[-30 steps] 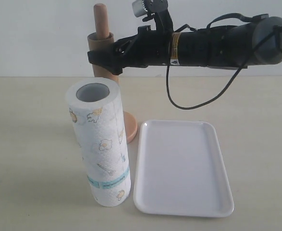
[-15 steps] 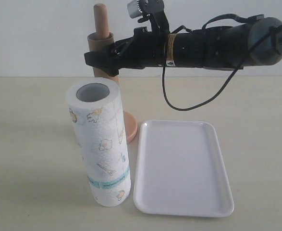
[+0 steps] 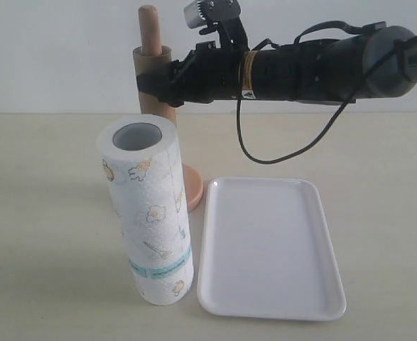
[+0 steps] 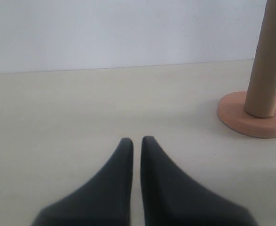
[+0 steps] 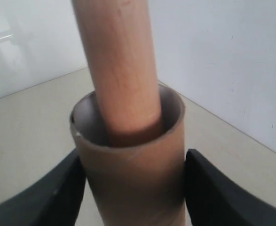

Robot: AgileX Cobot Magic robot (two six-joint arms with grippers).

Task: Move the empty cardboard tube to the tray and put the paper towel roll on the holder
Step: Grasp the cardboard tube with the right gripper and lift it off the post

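Note:
The empty cardboard tube [image 3: 151, 60] [image 5: 130, 169] stands sleeved over the holder's wooden pole [image 3: 148, 21] [image 5: 116, 61], whose round top sticks out above it. My right gripper [image 3: 155, 87] [image 5: 133, 188] reaches in from the right and is shut on the tube, one black finger [image 5: 65, 190] pressed on each side. The paper towel roll [image 3: 150, 213] stands upright in front of the holder base [image 3: 195, 188]. The white tray [image 3: 265, 249] lies to the right of the roll. My left gripper [image 4: 137, 141] hovers low over the table, shut and empty, with the tube [image 4: 271, 61] and base [image 4: 250, 123] ahead.
A black cable [image 3: 279, 153] loops down from the right arm [image 3: 322, 71] above the tray's far end. A white wall backs the beige table [image 3: 45, 213].
The right gripper's fingers have closed in on the cardboard tube, and the tube's top has shifted slightly to the right. The roll and tray have not moved.

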